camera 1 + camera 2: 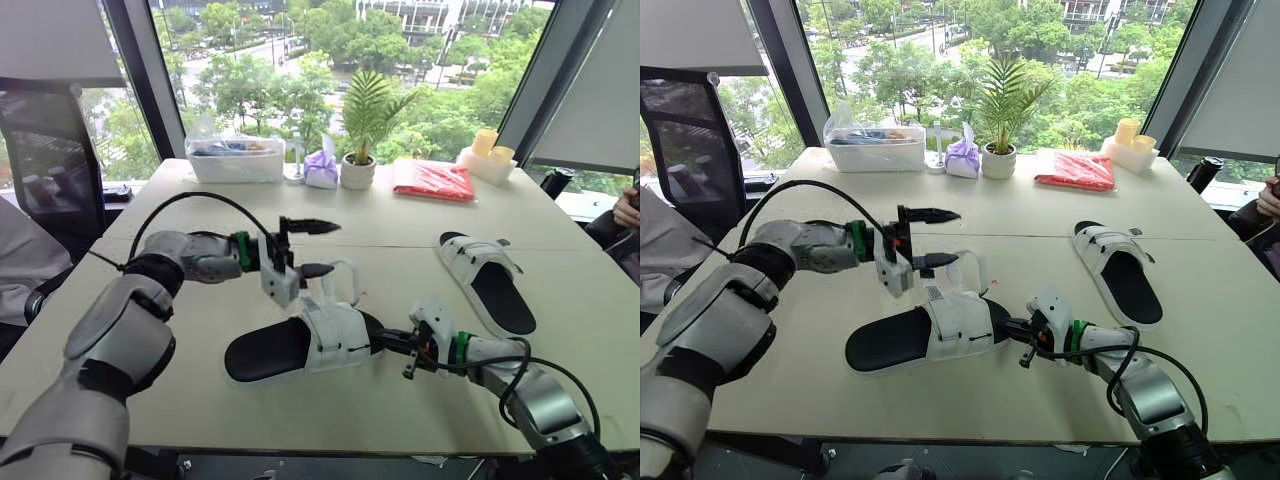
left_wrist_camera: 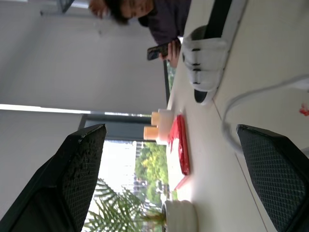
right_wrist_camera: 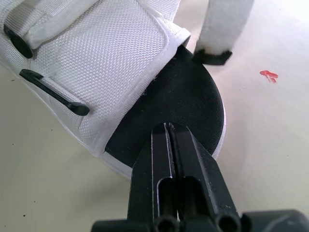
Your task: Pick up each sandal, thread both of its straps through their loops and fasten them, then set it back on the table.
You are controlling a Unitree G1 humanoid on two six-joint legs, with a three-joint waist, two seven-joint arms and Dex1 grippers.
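Note:
The near sandal [image 1: 300, 342], black sole with a white upper, lies flat at the table's front middle. One loose white strap [image 1: 343, 283] arches up from its far side. My left gripper [image 1: 330, 248] hovers just above and to the left of that strap, open wide with nothing between its fingers; the lower finger [image 1: 314, 270] is close beside the strap. My right gripper [image 3: 168, 128] is shut, its tip resting at the sandal's toe end over the black insole [image 3: 183, 96]. A second sandal [image 1: 488, 275] lies flat to the right with its straps lying closed.
Along the table's far edge stand a clear plastic box [image 1: 235, 158], a purple pouch [image 1: 322, 168], a potted plant [image 1: 360, 135], a red packet [image 1: 433, 180] and yellow cups [image 1: 490, 150]. A chair [image 1: 40, 150] is at the left. A person's hand [image 1: 628, 208] is at the right.

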